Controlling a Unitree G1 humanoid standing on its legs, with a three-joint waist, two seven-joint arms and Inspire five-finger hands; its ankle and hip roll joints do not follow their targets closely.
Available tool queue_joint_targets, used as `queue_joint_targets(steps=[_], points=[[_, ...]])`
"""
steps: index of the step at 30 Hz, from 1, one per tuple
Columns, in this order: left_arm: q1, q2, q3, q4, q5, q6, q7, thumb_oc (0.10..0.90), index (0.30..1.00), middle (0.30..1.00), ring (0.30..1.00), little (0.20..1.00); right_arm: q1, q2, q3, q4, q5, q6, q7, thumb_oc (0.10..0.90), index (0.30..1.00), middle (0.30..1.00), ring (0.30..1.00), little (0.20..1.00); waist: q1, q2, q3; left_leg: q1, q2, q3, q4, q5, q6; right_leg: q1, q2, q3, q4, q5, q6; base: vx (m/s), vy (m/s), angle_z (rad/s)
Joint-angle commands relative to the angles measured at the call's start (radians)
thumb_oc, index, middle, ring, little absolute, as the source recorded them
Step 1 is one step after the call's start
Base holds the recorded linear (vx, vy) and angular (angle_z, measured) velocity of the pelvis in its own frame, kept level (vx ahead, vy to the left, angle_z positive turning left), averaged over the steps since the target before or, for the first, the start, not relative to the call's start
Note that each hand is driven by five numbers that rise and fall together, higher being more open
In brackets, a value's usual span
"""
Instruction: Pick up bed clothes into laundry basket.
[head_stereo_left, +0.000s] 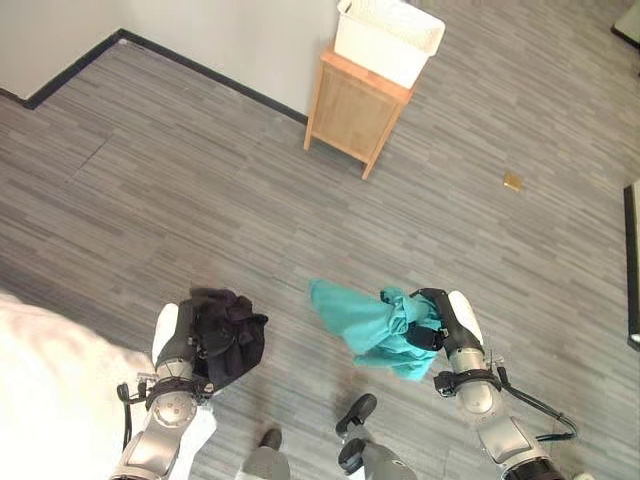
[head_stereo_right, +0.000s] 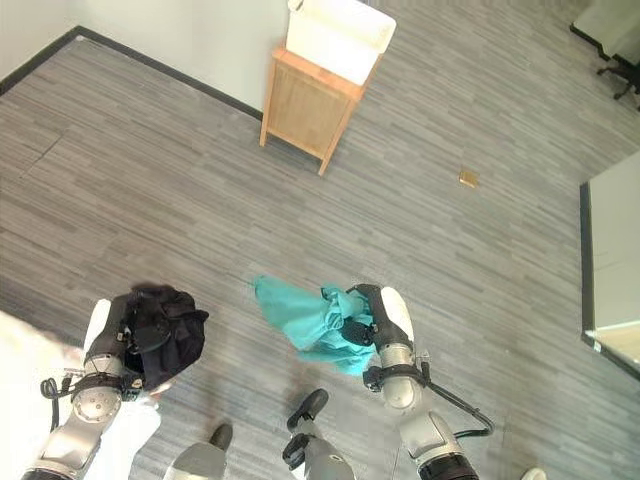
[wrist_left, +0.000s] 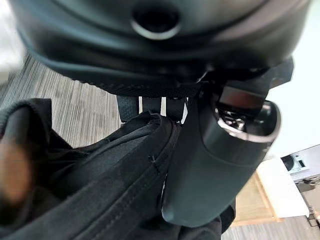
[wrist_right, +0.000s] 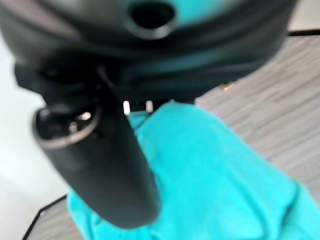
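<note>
Teal cloth (head_stereo_left: 365, 322) hangs bunched in the right hand (head_stereo_left: 432, 318), at about 5 o'clock in the head views, its fingers curled round the fabric; the right wrist view shows the thumb (wrist_right: 107, 165) lying across the teal folds. Black clothing (head_stereo_left: 228, 335) is gathered in the left hand (head_stereo_left: 190, 345) at about 7 o'clock, gripped with the thumb (wrist_left: 215, 165) pressed against a seamed edge. At 12 o'clock a white laundry basket (head_stereo_left: 385, 38) sits on a small wooden cabinet (head_stereo_left: 355, 110), well apart from both hands. White bedding (head_stereo_left: 45, 390) lies at 8 o'clock.
</note>
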Motion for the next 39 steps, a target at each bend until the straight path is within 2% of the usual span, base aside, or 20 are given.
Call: queue_joint_targets(steps=[1,3,5,7,9,10,12,15,17,21,23,25,28,29,30,31,34,36,38,39], points=[[-0.058,0.027,0.0,-0.141,0.03,-0.1,0.012,0.4,0.3,0.3,0.3,0.3,-0.06,-0.029,-0.08,-0.069,-0.007,-0.042,-0.038,0.4,0.3,0.3,0.3,0.3,0.012,-0.003,-0.059,0.076,0.168,0.042,-0.048,-0.112,-0.08,0.15,0.005,0.024,-0.026,-0.006,0.146,0.33,-0.076,0.09],[-0.028,0.024,0.009,-0.153,0.027,-0.104,0.006,0.4,0.3,0.3,0.3,0.3,-0.05,-0.025,-0.067,-0.073,-0.001,-0.048,-0.022,0.4,0.3,0.3,0.3,0.3,0.002,0.018,-0.074,0.085,0.203,0.059,0.011,-0.087,-0.102,0.174,0.024,0.025,-0.025,-0.024,0.134,0.28,-0.032,-0.14],[-0.008,0.023,0.022,-0.16,0.014,-0.109,0.0,0.4,0.3,0.3,0.3,0.3,-0.061,-0.033,-0.043,-0.063,0.011,-0.052,-0.004,0.4,0.3,0.3,0.3,0.3,0.014,0.04,-0.058,0.017,0.224,0.08,0.207,-0.02,-0.145,0.208,0.046,0.048,-0.039,-0.048,0.105,0.12,-0.006,-0.3],[-0.009,0.031,0.024,-0.169,0.004,-0.118,-0.006,0.4,0.3,0.3,0.3,0.3,-0.078,-0.052,-0.033,-0.065,0.016,-0.05,0.001,0.4,0.3,0.3,0.3,0.3,0.045,0.025,-0.001,-0.156,0.185,0.044,0.492,0.052,-0.121,0.24,0.027,0.063,-0.046,-0.069,0.07,0.01,-0.021,-0.79],[-0.025,0.038,0.03,-0.172,0.007,-0.12,0.001,0.4,0.3,0.3,0.3,0.3,-0.098,-0.067,-0.031,-0.064,0.02,-0.051,0.002,0.4,0.3,0.3,0.3,0.3,0.06,0.003,0.041,-0.305,0.18,0.071,0.623,-0.005,-0.083,0.257,0.023,0.072,-0.05,-0.105,0.061,0.03,-0.027,-1.09],[-0.032,0.037,0.036,-0.172,0.002,-0.12,0.007,0.4,0.3,0.3,0.3,0.3,-0.107,-0.069,-0.031,-0.059,0.022,-0.047,0.004,0.4,0.3,0.3,0.3,0.3,0.068,0.002,0.052,-0.355,0.183,0.092,0.62,-0.025,-0.078,0.268,0.019,0.08,-0.05,-0.118,0.061,0.12,0.07,-0.4],[-0.051,0.03,0.041,-0.172,-0.003,-0.117,0.014,0.4,0.3,0.3,0.3,0.3,-0.119,-0.073,-0.029,-0.059,0.03,-0.048,0.002,0.4,0.3,0.3,0.3,0.3,0.082,0.005,0.056,-0.399,0.176,0.14,0.461,-0.064,-0.069,0.289,0.015,0.089,-0.05,-0.148,0.068,0.23,0.159,-0.42],[-0.075,0.018,0.037,-0.159,0.0,-0.107,0.026,0.4,0.3,0.3,0.3,0.3,-0.135,-0.083,-0.018,-0.036,0.038,-0.062,-0.008,0.4,0.3,0.3,0.3,0.3,0.119,0.044,0.035,-0.426,0.152,0.146,0.11,0.139,-0.092,0.329,0.068,0.112,-0.05,-0.206,0.072,0.34,0.218,-0.51],[-0.088,0.015,0.027,-0.147,0.004,-0.1,0.039,0.4,0.3,0.3,0.3,0.3,-0.157,-0.086,-0.003,-0.012,0.039,-0.067,-0.02,0.4,0.3,0.3,0.3,0.3,0.152,0.065,0.033,-0.467,0.126,0.128,-0.066,0.235,-0.109,0.373,0.09,0.127,-0.05,-0.244,0.063,0.39,0.155,-0.81],[-0.09,0.0,0.022,-0.138,-0.001,-0.11,0.049,0.4,0.3,0.3,0.3,0.3,-0.183,-0.076,0.011,-0.004,0.037,-0.07,-0.031,0.4,0.3,0.3,0.3,0.3,0.182,0.083,0.032,-0.552,0.103,0.188,-0.095,0.265,-0.125,0.455,0.117,0.134,-0.05,-0.3,0.048,0.28,0.145,-0.03],[-0.077,0.0,0.023,-0.151,-0.001,-0.118,0.047,0.4,0.3,0.3,0.3,0.3,-0.181,-0.07,0.021,-0.01,0.028,-0.068,-0.031,0.4,0.3,0.3,0.3,0.3,0.211,0.086,0.023,-0.571,0.098,0.28,-0.052,0.306,-0.09,0.501,0.144,0.139,-0.05,-0.337,0.039,0.27,0.144,0.06],[-0.072,0.002,0.025,-0.159,-0.003,-0.119,0.046,0.4,0.3,0.3,0.3,0.3,-0.181,-0.066,0.022,-0.009,0.026,-0.067,-0.032,0.4,0.3,0.3,0.3,0.3,0.221,0.081,0.023,-0.591,0.097,0.306,-0.005,0.306,-0.079,0.512,0.149,0.145,-0.05,-0.345,0.036,0.16,0.088,0.2],[-0.074,0.026,0.03,-0.192,0.002,-0.126,0.054,0.4,0.3,0.3,0.3,0.3,-0.185,-0.063,0.021,-0.016,0.012,-0.066,-0.039,0.4,0.3,0.3,0.3,0.3,0.23,0.043,0.015,-0.621,0.091,0.313,0.148,0.279,-0.053,0.534,0.152,0.145,-0.05,-0.359,0.032,0.22,0.097,0.0],[-0.064,0.043,0.036,-0.202,0.022,-0.122,0.049,0.4,0.3,0.3,0.3,0.3,-0.181,-0.068,0.02,-0.017,0.003,-0.071,-0.04,0.4,0.3,0.3,0.3,0.3,0.235,0.026,0.002,-0.588,0.096,0.326,0.136,0.249,-0.031,0.539,0.156,0.138,-0.05,-0.372,0.036,0.43,0.261,-0.03],[-0.076,0.053,0.023,-0.204,0.017,-0.115,0.063,0.4,0.3,0.3,0.3,0.3,-0.159,-0.06,0.002,-0.016,-0.013,-0.061,-0.045,0.4,0.3,0.3,0.3,0.3,0.23,-0.014,-0.016,-0.534,0.061,0.298,0.118,0.233,-0.002,0.522,0.123,0.142,0.03,-0.34,0.061,0.37,0.253,-0.06],[-0.078,0.054,0.02,-0.203,0.017,-0.115,0.063,0.4,0.3,0.3,0.3,0.3,-0.157,-0.06,-0.001,-0.018,-0.014,-0.061,-0.044,0.4,0.3,0.3,0.3,0.3,0.235,-0.014,-0.019,-0.535,0.062,0.3,0.113,0.24,0.0,0.517,0.122,0.144,0.033,-0.337,0.063,0.35,0.278,-0.02],[-0.102,0.067,0.004,-0.219,0.021,-0.115,0.077,0.4,0.3,0.3,0.3,0.3,-0.145,-0.055,-0.024,-0.045,-0.032,-0.06,-0.056,0.4,0.3,0.3,0.3,0.3,0.202,-0.048,-0.027,-0.436,0.024,0.278,0.049,0.186,0.036,0.454,0.035,0.131,0.249,-0.19,0.143,0.27,0.264,-0.01],[-0.116,0.074,-0.01,-0.228,0.026,-0.114,0.086,0.4,0.3,0.3,0.3,0.3,-0.156,-0.061,-0.032,-0.069,-0.049,-0.059,-0.061,0.4,0.3,0.3,0.3,0.3,0.167,-0.026,-0.034,-0.35,0.03,0.254,-0.025,0.181,0.058,0.383,0.005,0.156,0.451,-0.075,0.178,0.31,0.289,0.03],[-0.139,0.083,-0.021,-0.217,0.034,-0.105,0.096,0.4,0.3,0.3,0.3,0.3,-0.163,-0.054,-0.035,-0.084,-0.056,-0.06,-0.062,0.4,0.3,0.3,0.3,0.3,0.126,0.015,-0.038,-0.264,0.074,0.235,-0.074,0.166,0.054,0.296,-0.02,0.147,0.601,-0.038,0.182,0.32,0.123,0.23],[-0.152,0.087,-0.025,-0.215,0.036,-0.104,0.097,0.4,0.3,0.3,0.3,0.3,-0.161,-0.054,-0.041,-0.092,-0.054,-0.057,-0.064,0.4,0.3,0.3,0.3,0.3,0.12,0.032,-0.04,-0.249,0.092,0.22,-0.082,0.167,0.048,0.274,-0.042,0.125,0.601,-0.029,0.182,0.34,-0.06,0.11]])
